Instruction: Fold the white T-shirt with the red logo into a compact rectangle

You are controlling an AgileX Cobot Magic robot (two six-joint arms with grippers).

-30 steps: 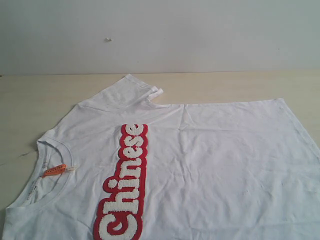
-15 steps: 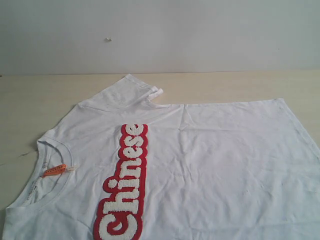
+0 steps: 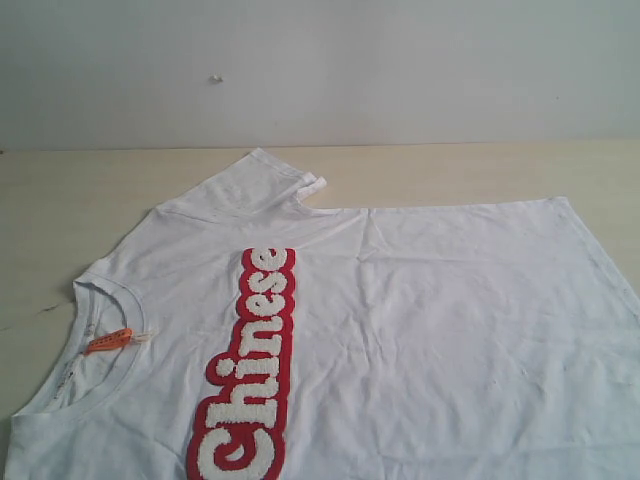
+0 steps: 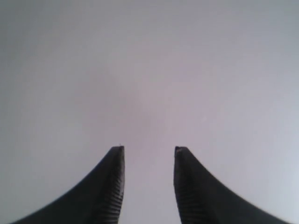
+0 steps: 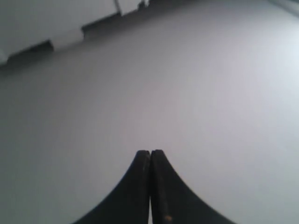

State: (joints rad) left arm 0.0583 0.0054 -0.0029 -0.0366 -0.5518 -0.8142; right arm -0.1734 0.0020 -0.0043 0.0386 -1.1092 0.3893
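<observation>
Checking the left gripper [image 4: 149,149] first: parted to a moderate gap, nothing between the ribbed pads [image 4: 117,186], only a blank pale surface beyond. Holding anything? (K.)

Holding nothing. Same for the right gripper [image 5: 150,151]: pressed fully together, empty, aimed at a plain grey surface. Cannot find either in the exterior view, so presumably raised clear of the cloth. (M.)

Noting the white T-shirt [image 3: 430,330] next. Lying where? (K.)

Spread flat, face up, on the pale wooden table [image 3: 60,200]. Points its collar [image 3: 100,288] to the left of the exterior view, with the orange neck tag [image 3: 108,341] inside, and its hem to the right. Carries the red logo [image 3: 250,370] as a strip across the chest, reading "Chinese". Shows the far sleeve [image 3: 270,180] laid out toward the wall [image 3: 400,70], cuff slightly curled. Cut off at the near side by the frame edge. (M.)

Judging the step, then? (K.)

Looks like the very start: no fold made yet, only light wrinkles. Probably calls next for bringing both grippers down to one long edge, opening the right one, pinching at shoulder and hem, and carrying that side over toward the logo. Worth guarding against pinching only the top layer. (M.)
</observation>
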